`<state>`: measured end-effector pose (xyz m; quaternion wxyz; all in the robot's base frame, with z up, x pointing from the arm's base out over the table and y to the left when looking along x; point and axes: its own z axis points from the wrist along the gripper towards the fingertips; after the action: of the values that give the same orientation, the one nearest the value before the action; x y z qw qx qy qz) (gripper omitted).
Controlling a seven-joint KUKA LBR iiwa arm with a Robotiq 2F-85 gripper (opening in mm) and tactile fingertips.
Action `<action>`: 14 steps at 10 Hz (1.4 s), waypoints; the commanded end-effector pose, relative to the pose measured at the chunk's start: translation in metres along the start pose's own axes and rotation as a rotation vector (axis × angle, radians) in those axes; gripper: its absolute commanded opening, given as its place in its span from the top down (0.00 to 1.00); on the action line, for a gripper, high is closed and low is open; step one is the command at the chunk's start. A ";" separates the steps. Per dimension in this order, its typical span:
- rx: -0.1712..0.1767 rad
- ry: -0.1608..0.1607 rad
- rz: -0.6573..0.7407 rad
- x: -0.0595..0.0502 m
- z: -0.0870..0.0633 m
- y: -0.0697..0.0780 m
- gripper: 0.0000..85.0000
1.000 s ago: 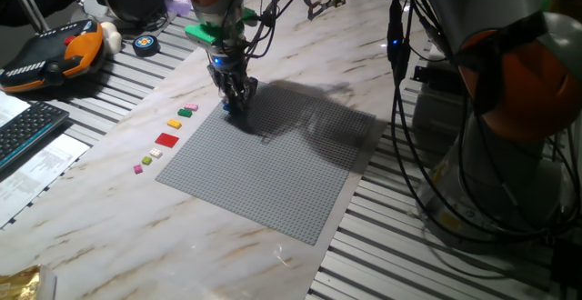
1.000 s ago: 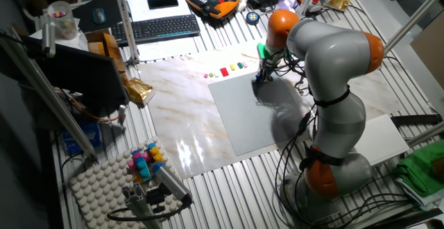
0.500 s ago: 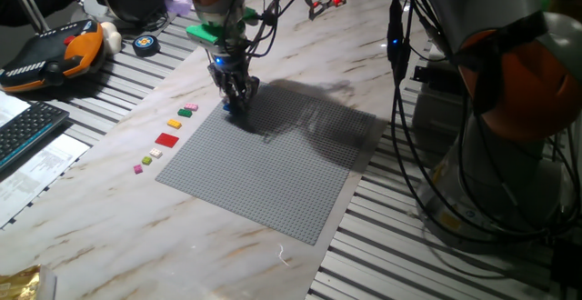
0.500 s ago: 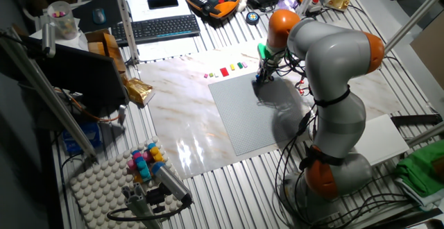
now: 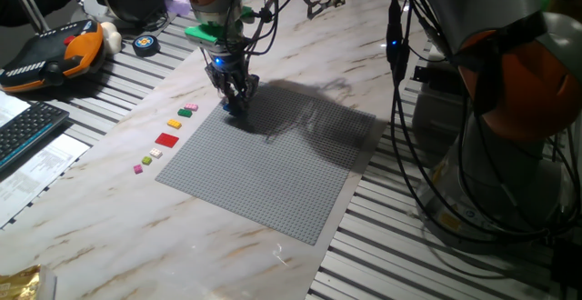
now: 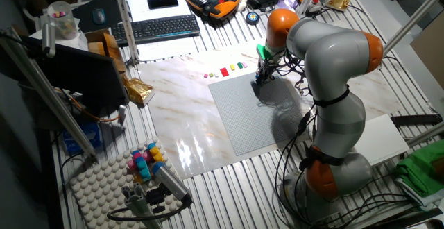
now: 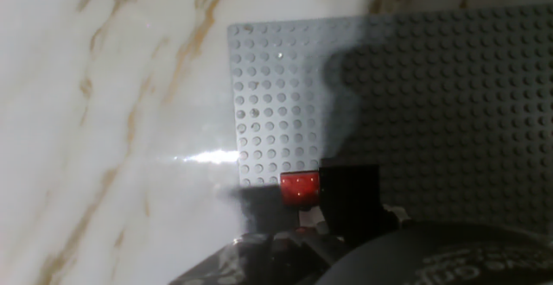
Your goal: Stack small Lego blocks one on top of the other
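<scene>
One arm reaches down in one fixed view, its gripper (image 5: 235, 103) low over the far corner of the grey studded plate (image 5: 273, 168), which lies flat on the marbled table (image 5: 109, 209). A speck of blue (image 5: 229, 107) shows at the fingertips; whether it is a block, and whether the fingers clamp it, cannot be told at this size. Beside the plate's left edge, on the bare table, lies a loose row of tiny pieces, among them a wider red square piece (image 5: 166, 139), a yellow piece (image 5: 175, 124) and a green piece (image 5: 191, 107).

From the other fixed view, the gripper (image 6: 261, 77) sits near the plate's (image 6: 257, 118) top right corner, past the right end of the row of coloured bits (image 6: 224, 71); its opening is too small to judge.

Looking along the fingers in the hand view, a red Lego block (image 7: 300, 188) sits on the plate (image 7: 449, 104) close to its corner, touching a black Lego block (image 7: 349, 192) just beside it. Dark gripper parts fill the bottom edge; how far the fingers stand apart cannot be told.
</scene>
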<state>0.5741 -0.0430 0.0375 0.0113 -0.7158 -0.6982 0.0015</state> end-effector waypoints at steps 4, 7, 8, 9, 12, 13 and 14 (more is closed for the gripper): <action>-0.009 -0.005 0.033 -0.003 0.002 -0.002 0.95; 0.004 0.010 0.036 -0.002 0.002 -0.002 0.88; 0.005 0.010 0.034 -0.002 0.002 -0.002 0.84; 0.010 0.005 0.031 -0.001 0.001 -0.001 0.83; 0.004 -0.008 0.013 0.000 0.000 0.001 0.82; 0.003 -0.008 0.011 0.001 0.000 0.002 0.82; -0.005 -0.011 0.010 0.000 -0.001 0.002 0.84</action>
<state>0.5762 -0.0429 0.0386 0.0059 -0.7193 -0.6947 0.0038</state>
